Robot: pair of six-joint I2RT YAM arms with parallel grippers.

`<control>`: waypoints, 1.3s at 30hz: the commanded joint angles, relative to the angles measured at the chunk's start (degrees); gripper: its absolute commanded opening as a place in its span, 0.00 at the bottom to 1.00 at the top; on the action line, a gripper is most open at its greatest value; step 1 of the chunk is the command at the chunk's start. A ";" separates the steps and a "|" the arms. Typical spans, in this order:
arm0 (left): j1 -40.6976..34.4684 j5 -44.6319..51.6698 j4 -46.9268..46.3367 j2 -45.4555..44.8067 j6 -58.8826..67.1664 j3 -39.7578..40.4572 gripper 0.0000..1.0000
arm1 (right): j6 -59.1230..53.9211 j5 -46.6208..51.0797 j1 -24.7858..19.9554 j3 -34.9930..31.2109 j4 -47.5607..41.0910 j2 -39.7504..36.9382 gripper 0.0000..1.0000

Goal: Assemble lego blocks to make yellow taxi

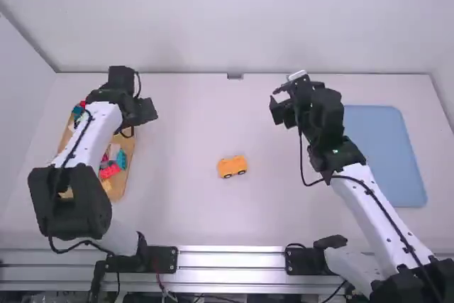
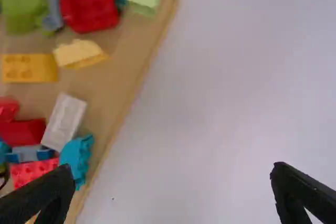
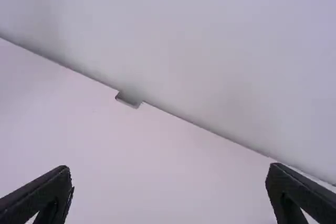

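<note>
The left arm [image 1: 99,130] has a smooth white link, a blocky black wrist [image 1: 120,78] and a broad, rounded black elbow [image 1: 69,204]; a thin black cable [image 1: 74,145] runs along it. The right arm [image 1: 365,211] shows a long white link, angular black joints [image 1: 328,115], a similar black cable and a small pale piece [image 1: 297,74] at its far end. The left gripper [image 1: 147,109] and right gripper [image 1: 279,113] are black, each with two tapering fingers. Black rectangular plates mark the bases.

The toy car [image 1: 231,166] is orange (the tray [image 1: 386,154], blue).
</note>
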 commanded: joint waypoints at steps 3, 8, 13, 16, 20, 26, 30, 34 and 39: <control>0.15 -7.30 -4.26 -5.27 -12.02 0.11 0.99 | 0.26 0.02 0.28 2.19 1.05 0.44 0.99; 0.20 -14.86 -12.24 -10.29 -21.75 0.11 0.99 | 0.28 0.02 0.26 2.19 0.46 0.44 0.99; 1.81 -25.83 -21.29 -14.16 -30.01 -0.09 0.99 | 0.26 0.04 0.26 2.16 0.33 0.44 0.98; 3.37 -26.16 -21.68 -14.67 -27.82 -0.85 0.99 | 0.26 0.04 0.26 2.16 0.35 0.44 0.98; 7.19 -23.12 -20.59 -14.64 -21.86 -2.47 0.99 | 0.26 0.02 0.26 2.16 0.46 0.44 0.99; 18.12 -13.75 -18.18 -14.67 -17.44 -6.58 0.99 | 0.26 0.02 0.26 2.16 0.90 0.44 0.98; 22.47 5.73 -10.71 -14.38 3.78 -10.62 0.99 | 0.28 -0.02 0.26 2.16 2.14 0.44 0.99; 25.29 8.72 -4.37 -12.52 7.74 -16.85 0.99 | 0.28 -2.10 0.26 2.16 3.65 0.44 0.99; 26.49 0.37 0.13 -12.28 7.69 -23.02 0.99 | 0.26 -3.15 0.28 2.16 4.33 0.44 0.99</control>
